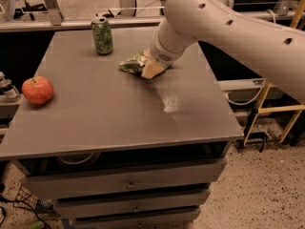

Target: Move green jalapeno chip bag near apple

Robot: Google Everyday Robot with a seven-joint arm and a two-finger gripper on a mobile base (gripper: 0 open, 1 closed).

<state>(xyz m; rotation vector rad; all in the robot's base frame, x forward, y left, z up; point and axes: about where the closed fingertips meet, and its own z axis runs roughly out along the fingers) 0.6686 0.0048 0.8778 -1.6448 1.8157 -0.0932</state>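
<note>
The green jalapeno chip bag [132,63] lies crumpled on the grey table top [109,109], right of centre at the back. My gripper [151,69] comes down from the big white arm and sits right on the bag's middle, low against the table. The bag's right part is hidden behind the gripper. The red-orange apple [37,90] rests at the table's left edge, well away from the bag and the gripper.
An upright green patterned soda can [102,36] stands at the back, left of the bag. The white arm [228,27] spans the upper right. Drawers [128,182] sit below the table front. A yellow frame [281,104] stands on the right.
</note>
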